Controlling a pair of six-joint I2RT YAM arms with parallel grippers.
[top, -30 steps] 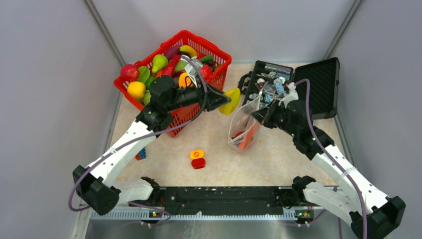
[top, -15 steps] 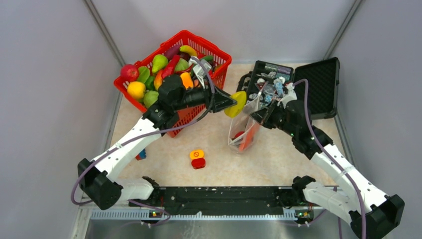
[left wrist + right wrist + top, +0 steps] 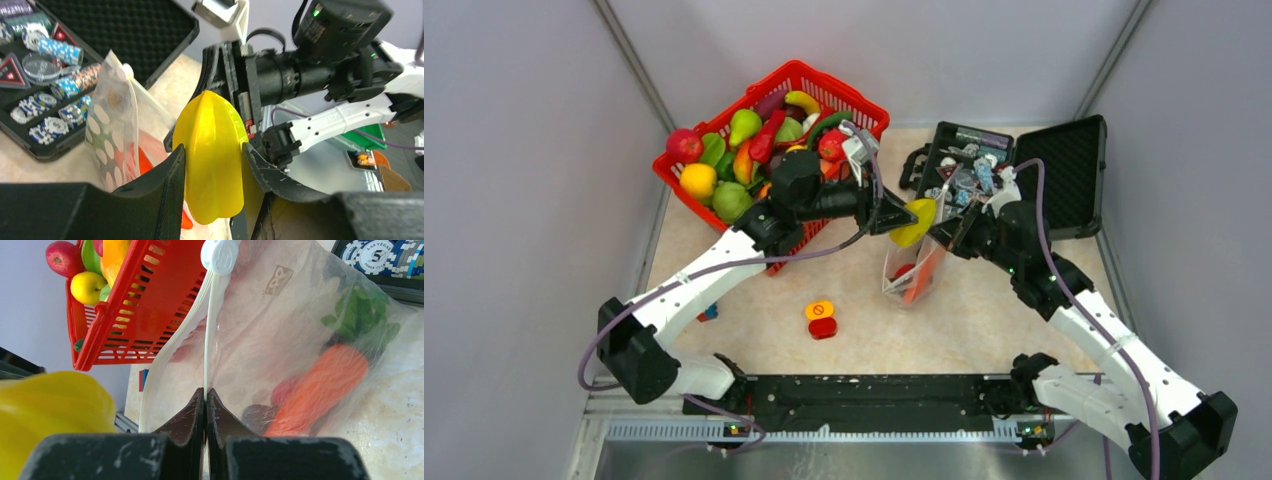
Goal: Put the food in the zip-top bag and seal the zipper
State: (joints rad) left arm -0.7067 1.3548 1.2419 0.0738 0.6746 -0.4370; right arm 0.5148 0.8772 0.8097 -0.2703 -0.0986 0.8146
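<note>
Beige surface (image 3: pixel 854 290) is sitting between grey walls, with the red basket (image 3: pixel 869 118) far left and the black case (image 3: pixel 1064 170) far right. The zip-top bag (image 3: pixel 912 268) is standing between them, mouth gaping.

Risk: the yellow food (image 3: pixel 919 222) clipping the rim, folding the bag or dropping outside.

Left end effector (image 3: pixel 214 152) is clamping that fruit, part-open, just beside the mouth. Right end effector (image 3: pixel 205 396) is pinching the zipper (image 3: pixel 211 325), fully closed.

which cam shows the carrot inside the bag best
The right wrist view: the carrot shows nearly whole through the clear zip-top bag, leafy top included. The top external view gives only a small orange streak; the left wrist view a red-orange sliver, likely it, beside the yellow fruit.
</note>
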